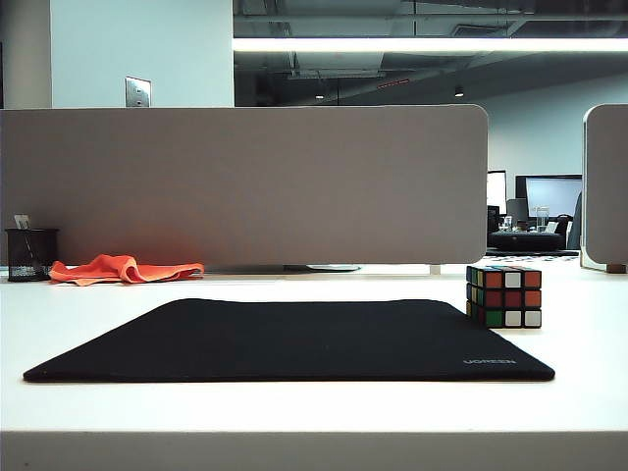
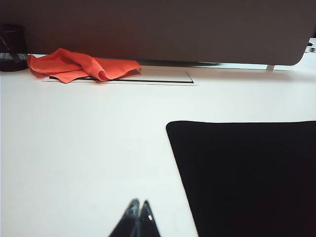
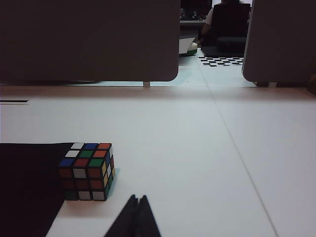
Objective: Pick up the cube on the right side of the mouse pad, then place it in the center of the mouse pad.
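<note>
The cube [image 1: 504, 295], a scrambled 3x3 puzzle with a black frame, stands on the white table at the right edge of the mouse pad [image 1: 294, 339], a large flat black mat with grey lettering at its near right corner. In the right wrist view the cube [image 3: 88, 171] sits at the mouse pad's [image 3: 27, 192] edge, a short way ahead of my right gripper [image 3: 138, 198], which is shut and empty. My left gripper [image 2: 139, 202] is shut and empty over bare table beside the mouse pad's [image 2: 247, 177] left edge. Neither gripper shows in the exterior view.
An orange cloth [image 1: 123, 269] and a black mesh pen cup [image 1: 30, 254] sit at the back left, against a grey partition [image 1: 245, 182]. A second partition [image 1: 606, 186] stands at the far right. White table surrounds the pad.
</note>
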Motion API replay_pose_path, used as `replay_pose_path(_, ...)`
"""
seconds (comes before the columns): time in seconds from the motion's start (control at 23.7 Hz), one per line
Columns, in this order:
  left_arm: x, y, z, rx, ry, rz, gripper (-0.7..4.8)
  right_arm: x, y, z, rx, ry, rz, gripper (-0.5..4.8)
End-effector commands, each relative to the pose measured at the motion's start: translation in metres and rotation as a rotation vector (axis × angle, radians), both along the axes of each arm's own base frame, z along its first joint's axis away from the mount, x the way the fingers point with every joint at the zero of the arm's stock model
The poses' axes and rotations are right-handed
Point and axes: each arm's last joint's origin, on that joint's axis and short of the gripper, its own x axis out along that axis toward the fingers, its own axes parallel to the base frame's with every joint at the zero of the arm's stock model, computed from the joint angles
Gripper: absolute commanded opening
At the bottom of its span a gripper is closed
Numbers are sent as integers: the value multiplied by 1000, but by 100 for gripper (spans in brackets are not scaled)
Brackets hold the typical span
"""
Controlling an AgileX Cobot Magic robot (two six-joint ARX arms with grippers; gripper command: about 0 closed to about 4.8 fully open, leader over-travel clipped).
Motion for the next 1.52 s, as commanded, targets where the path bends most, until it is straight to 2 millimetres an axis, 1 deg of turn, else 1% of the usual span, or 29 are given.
replay_pose_path(0.04,0,0,1,1,-6,1,-5,0,0,0,3,-12,3,3)
replay_pose_path(0.46,0,0,1,1,-6,0,-5,0,0,0,3,-11,2,3)
replay_pose_path(0.63,0,0,4,0,-32,0,-6,0,-1,0,4,-10,-29,3)
replay_pose_path(0.84,-6,0,26,0,-64,0,-6,0,-1,1,4,-22,-37,-1)
replay_pose_path(0.93,-11,0,42,1,-80,0,-6,0,-1,5,11,-66,-46,-1)
replay_pose_path(1.01,-16,0,58,18,-116,-7,-6,-1,-1,13,95,-140,-40,-2)
replay_pose_path(1.05,-19,0,65,35,-128,-7,-6,-2,-2,17,150,-148,-47,-2)
replay_pose_path(1.1,-21,0,69,43,-132,-7,-6,-3,-2,19,166,-140,-49,-2)
replay_pose_path(1.22,-25,0,76,67,-127,-21,-6,-9,-1,38,177,-146,-45,-2)
replay_pose_path(1.31,-27,-2,79,70,-107,-71,-6,-21,-1,71,179,-221,-39,-3)
replay_pose_path(1.39,-24,-2,84,69,-100,-94,-6,-27,-1,92,179,-202,-51,-4)
replay_pose_path(1.52,-19,-3,93,56,-67,-126,-6,-27,-2,112,178,-136,-57,-4)
